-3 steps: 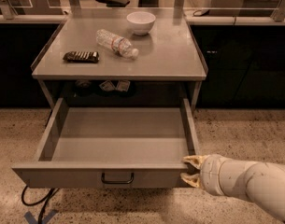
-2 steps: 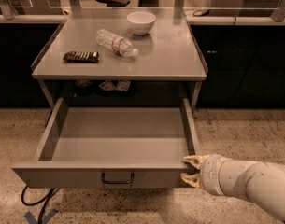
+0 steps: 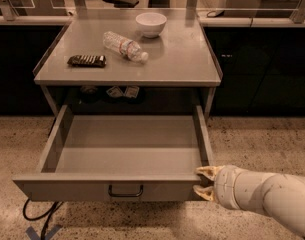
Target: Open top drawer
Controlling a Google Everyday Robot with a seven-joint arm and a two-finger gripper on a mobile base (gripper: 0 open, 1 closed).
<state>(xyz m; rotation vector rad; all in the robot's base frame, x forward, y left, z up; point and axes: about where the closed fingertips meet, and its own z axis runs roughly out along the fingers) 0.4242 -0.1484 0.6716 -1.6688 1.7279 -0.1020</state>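
Claw spread at front right corner, top drawer wide open

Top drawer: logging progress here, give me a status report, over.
Two-finger gripper open, at right front corner of wide grey metal top drawer. Drawer pulled far out. Black cable on floor under its left corner, not blocking.
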